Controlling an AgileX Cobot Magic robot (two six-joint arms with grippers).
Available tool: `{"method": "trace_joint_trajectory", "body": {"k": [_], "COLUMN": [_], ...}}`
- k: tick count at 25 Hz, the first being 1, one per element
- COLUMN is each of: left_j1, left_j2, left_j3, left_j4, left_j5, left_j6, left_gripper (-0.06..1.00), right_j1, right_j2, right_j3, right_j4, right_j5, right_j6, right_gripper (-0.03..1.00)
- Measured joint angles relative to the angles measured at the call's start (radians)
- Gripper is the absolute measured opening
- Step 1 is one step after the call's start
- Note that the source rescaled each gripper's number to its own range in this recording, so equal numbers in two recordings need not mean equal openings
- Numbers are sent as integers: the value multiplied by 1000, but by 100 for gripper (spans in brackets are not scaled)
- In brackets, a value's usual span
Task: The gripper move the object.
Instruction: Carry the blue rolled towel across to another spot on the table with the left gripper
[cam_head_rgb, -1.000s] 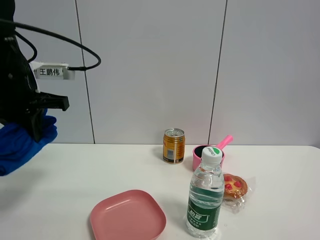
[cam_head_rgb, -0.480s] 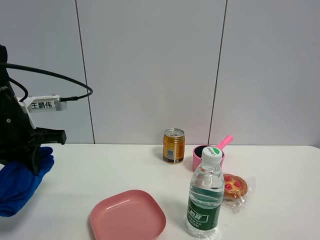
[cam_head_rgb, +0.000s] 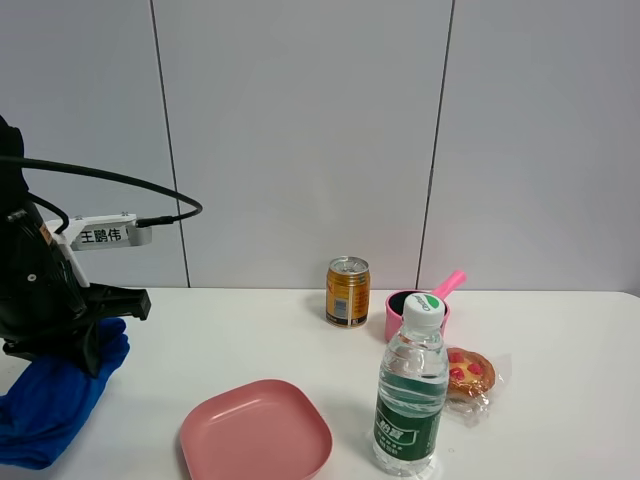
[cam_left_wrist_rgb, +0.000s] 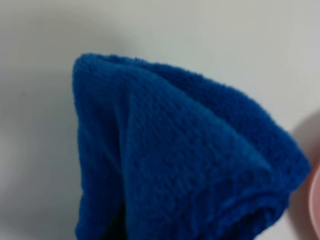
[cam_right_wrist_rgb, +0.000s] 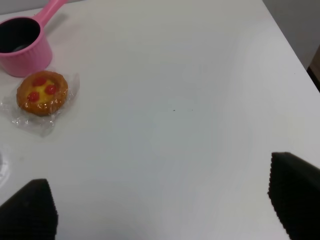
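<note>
A blue towel (cam_head_rgb: 55, 400) hangs from my left gripper (cam_head_rgb: 100, 345) at the left of the table, its lower end at the table surface. The towel fills the left wrist view (cam_left_wrist_rgb: 175, 160) and hides the fingers there. A pink plate (cam_head_rgb: 256, 432) lies to the right of the towel, and its edge shows in the left wrist view (cam_left_wrist_rgb: 316, 200). My right gripper (cam_right_wrist_rgb: 162, 210) is open and empty above bare table, and is out of the exterior view.
A water bottle (cam_head_rgb: 410, 395) stands at the front, right of the plate. A gold can (cam_head_rgb: 347, 292) and a pink pot (cam_head_rgb: 415, 310) stand behind it. A wrapped tart (cam_head_rgb: 470, 372) lies beside the bottle and shows in the right wrist view (cam_right_wrist_rgb: 42, 92).
My left arm has come down and moved right toward the plate, carrying the blue towel with it. The other objects have not moved.
</note>
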Motion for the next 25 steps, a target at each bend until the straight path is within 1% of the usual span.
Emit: {"method": "trace_joint_trajectory", "body": {"k": [6, 14, 20, 25], "left_j1": [-1, -1, -1, -1], "left_j2": [56, 67, 75, 102], "left_j3": [0, 0, 0, 0], "left_j4": [-3, -4, -4, -4], "left_j5": [-11, -30, -72, -59], "left_j6": [0, -24, -37, -20], "left_gripper": [1, 1, 1, 1], "right_j1": [0, 0, 0, 0], "right_j2": [0, 0, 0, 0], "right_j3": [0, 0, 0, 0], "right_j4": [0, 0, 0, 0], "right_j5": [0, 0, 0, 0], "right_j6": [0, 0, 0, 0], "right_gripper": [100, 100, 100, 100]}}
